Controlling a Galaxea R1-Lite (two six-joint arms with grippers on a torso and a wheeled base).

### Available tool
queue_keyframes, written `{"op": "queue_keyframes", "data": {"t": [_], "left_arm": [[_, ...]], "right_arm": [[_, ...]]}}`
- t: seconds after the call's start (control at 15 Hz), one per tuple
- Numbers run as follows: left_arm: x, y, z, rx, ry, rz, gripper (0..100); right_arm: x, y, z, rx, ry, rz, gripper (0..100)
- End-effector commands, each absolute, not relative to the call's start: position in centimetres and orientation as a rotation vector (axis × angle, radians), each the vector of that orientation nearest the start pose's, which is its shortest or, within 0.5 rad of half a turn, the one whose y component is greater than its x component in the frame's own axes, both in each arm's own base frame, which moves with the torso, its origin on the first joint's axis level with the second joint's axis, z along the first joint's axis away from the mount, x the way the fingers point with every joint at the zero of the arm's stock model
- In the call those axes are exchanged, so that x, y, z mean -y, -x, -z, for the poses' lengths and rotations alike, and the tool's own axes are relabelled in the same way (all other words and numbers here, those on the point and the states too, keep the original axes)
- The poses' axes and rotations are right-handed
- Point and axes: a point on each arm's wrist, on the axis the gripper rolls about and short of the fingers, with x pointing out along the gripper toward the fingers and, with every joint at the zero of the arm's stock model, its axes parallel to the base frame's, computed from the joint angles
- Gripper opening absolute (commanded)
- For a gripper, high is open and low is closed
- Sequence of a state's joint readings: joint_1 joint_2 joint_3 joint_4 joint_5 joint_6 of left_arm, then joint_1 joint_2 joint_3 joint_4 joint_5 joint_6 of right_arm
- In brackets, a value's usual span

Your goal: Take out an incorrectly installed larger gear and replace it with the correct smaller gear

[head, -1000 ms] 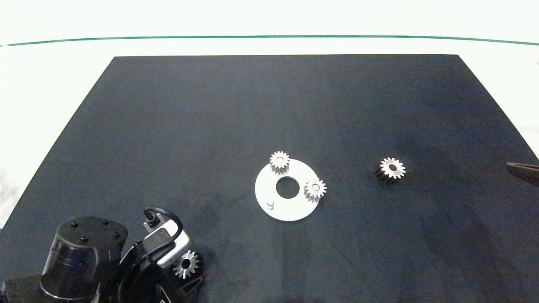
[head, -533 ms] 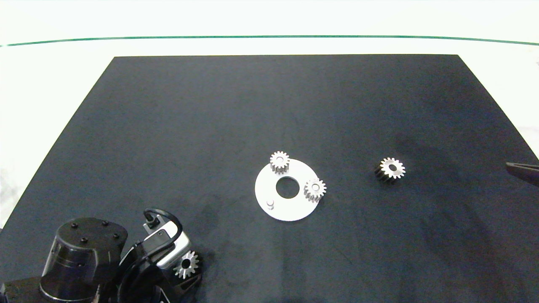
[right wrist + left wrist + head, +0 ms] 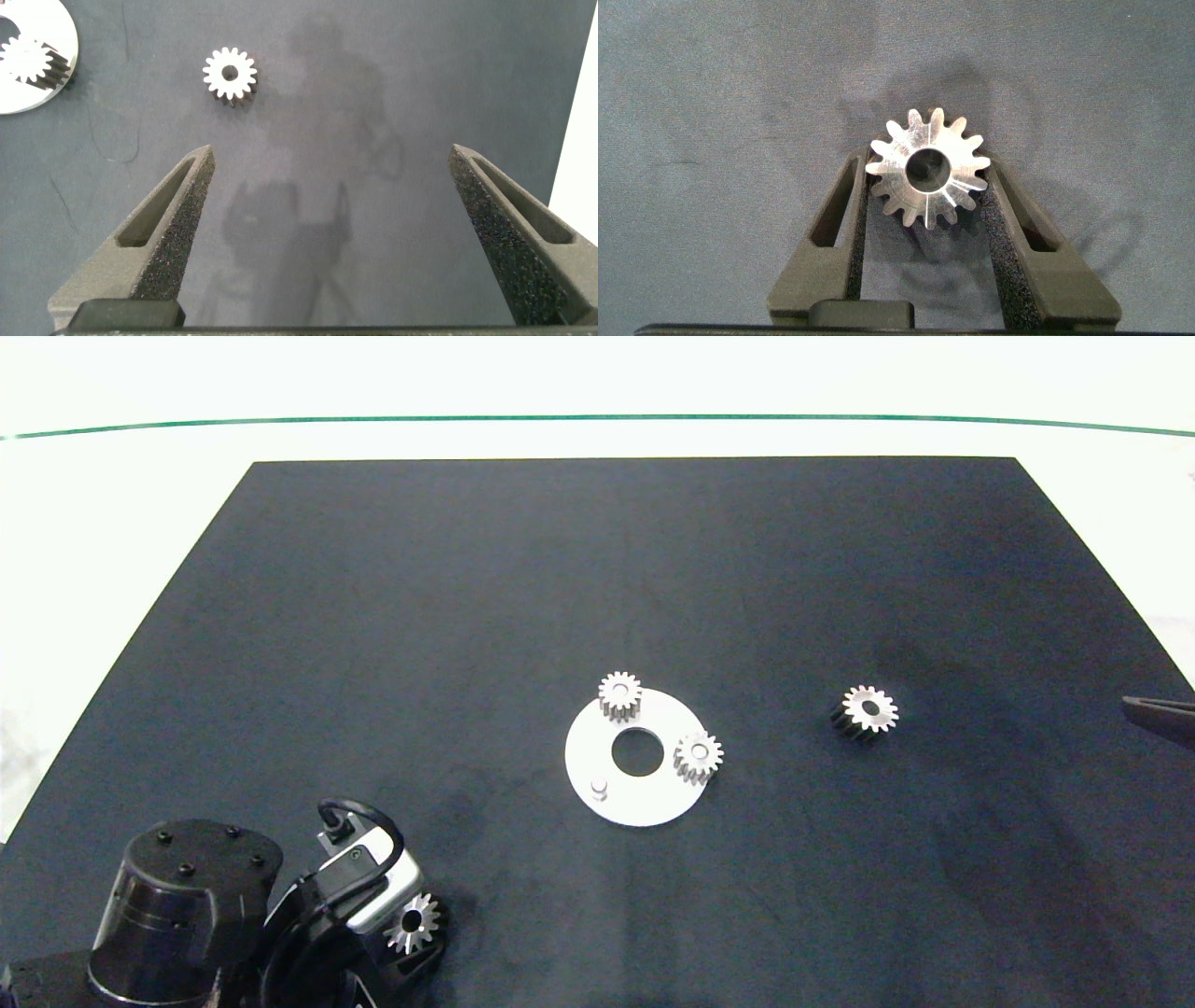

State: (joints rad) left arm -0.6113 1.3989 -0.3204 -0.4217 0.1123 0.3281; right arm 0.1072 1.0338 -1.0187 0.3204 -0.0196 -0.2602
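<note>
In the lower left of the head view, the left gripper (image 3: 411, 943) is pinching the smaller gear (image 3: 413, 922), and over the last second it has been closing on that gear near the bottom left corner of the dark mat (image 3: 597, 569), away from the plate. In the left wrist view the foam pads (image 3: 862, 210) are pressing on opposite sides of the gear (image 3: 927, 170), its teeth biting into them; whether it is resting on the mat or hanging just above it cannot be told. At the centre of the head view the round white plate (image 3: 588, 747) is carrying two small gears (image 3: 619, 694) on its upper and right rim, while the peg (image 3: 599, 789) at its lower left is standing bare, so the removal appears done and only the fitting of the held gear there remains. Further right, the larger gear (image 3: 868, 709) is lying flat on the mat, well apart from the plate and untouched. At the right edge, the right gripper (image 3: 327, 233) is waiting with its fingers spread wide and nothing between them; its wrist view is showing the larger gear (image 3: 230, 74) ahead of it.
</note>
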Motion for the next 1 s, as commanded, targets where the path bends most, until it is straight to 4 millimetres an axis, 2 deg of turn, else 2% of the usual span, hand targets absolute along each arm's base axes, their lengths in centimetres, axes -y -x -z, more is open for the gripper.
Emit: {"op": "queue_keyframes", "data": {"t": [0.07,0.27,1.0], "left_arm": [[10.1,-14.8,-11.4,-0.542,-0.549,0.582,26],[10.1,-14.8,-11.5,-0.540,-0.549,0.581,22],[11.9,-14.2,-13.1,-0.447,-0.568,0.611,22]], "right_arm": [[-1.2,-11.8,-29.7,-0.324,0.281,-0.130,100],[-1.2,-11.8,-29.7,-0.324,0.281,-0.130,100],[-1.2,-11.4,-29.9,-0.306,0.279,-0.136,100]]}}
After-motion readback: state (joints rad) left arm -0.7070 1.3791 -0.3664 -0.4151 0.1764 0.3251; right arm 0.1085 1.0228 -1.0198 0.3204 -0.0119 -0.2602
